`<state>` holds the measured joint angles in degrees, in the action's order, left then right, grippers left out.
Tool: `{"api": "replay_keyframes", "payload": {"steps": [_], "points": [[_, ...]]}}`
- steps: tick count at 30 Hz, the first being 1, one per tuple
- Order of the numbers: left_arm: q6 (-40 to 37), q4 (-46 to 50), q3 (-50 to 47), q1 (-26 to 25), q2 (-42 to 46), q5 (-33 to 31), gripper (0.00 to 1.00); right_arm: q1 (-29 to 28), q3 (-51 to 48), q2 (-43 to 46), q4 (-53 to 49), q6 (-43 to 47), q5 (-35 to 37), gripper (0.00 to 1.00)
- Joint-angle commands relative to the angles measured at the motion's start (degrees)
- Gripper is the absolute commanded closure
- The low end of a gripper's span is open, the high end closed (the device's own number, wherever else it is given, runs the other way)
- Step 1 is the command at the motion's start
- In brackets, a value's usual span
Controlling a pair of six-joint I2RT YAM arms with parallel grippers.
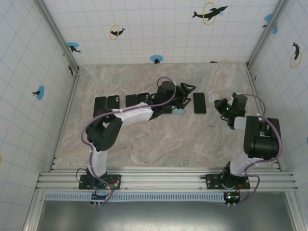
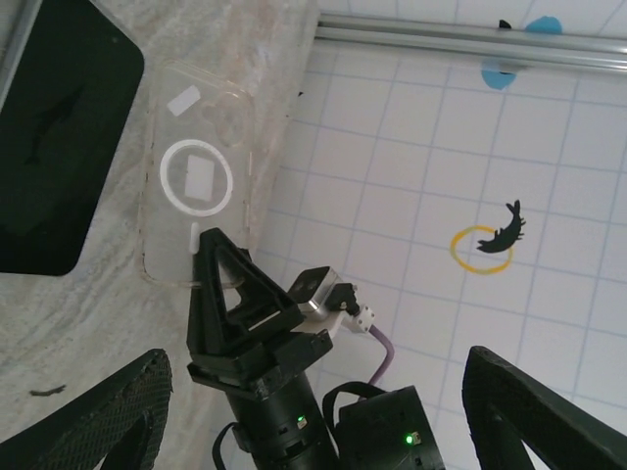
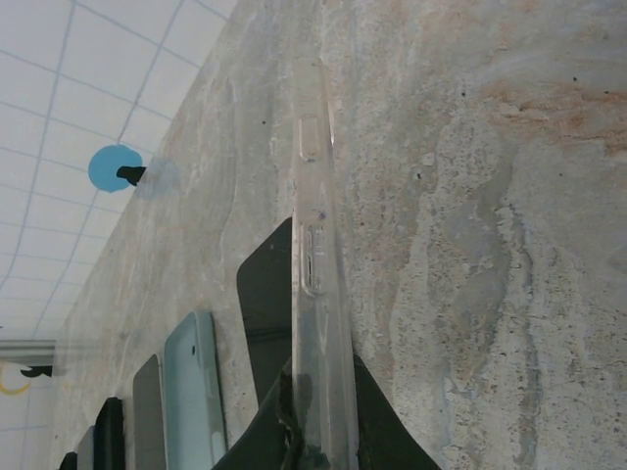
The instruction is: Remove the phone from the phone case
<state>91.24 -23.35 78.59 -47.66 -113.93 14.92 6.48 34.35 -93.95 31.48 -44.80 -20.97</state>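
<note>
Risk: right hand (image 3: 320, 397) pinches clear case (image 3: 312, 225) by its thin edge, left hand (image 2: 318, 372) wide beside phone (image 2: 54, 147); case could twist loose, or left hand nudge phone.

Black phone (image 1: 199, 103) on marbled table (image 1: 159, 144)

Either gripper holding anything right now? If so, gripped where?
The right gripper pinches the clear phone case by the rim at one short end. The left gripper is open, holding nothing.
</note>
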Motion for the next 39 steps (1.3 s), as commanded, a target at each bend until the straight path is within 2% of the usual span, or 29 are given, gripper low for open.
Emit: {"api": "replay_keyframes", "payload": {"steps": [1, 8, 15, 22, 30, 39], "points": [[-1.86, -2.16, -0.83, 0.81, 3.85, 1.34, 0.21, 0.29, 2.0, -1.41, 2.13, 0.94, -0.52, 0.96], [-0.31, -5.64, -3.51, 1.34, 4.76, 2.19, 0.19, 0.29, 1.62, -3.56, 2.45, 1.37, -0.47, 0.91], [0.25, -6.2, -2.77, 1.52, 4.13, 3.12, 0.18, 0.29, 1.34, -3.19, -0.52, 3.35, -0.52, 0.79], [1.65, -7.38, -2.52, 1.52, 2.93, 4.02, 0.17, 0.2, 1.95, -1.18, -6.94, 8.33, 1.34, 0.6], [1.66, -7.3, -2.76, 1.51, 2.75, 4.41, 0.16, 0.33, 3.48, 0.78, -13.75, 14.2, 4.17, 0.48], [0.54, -5.56, -3.31, 1.87, 3.27, 4.42, 0.14, 0.29, 6.69, 0.96, -20.71, 18.69, 6.1, 0.39]]}}
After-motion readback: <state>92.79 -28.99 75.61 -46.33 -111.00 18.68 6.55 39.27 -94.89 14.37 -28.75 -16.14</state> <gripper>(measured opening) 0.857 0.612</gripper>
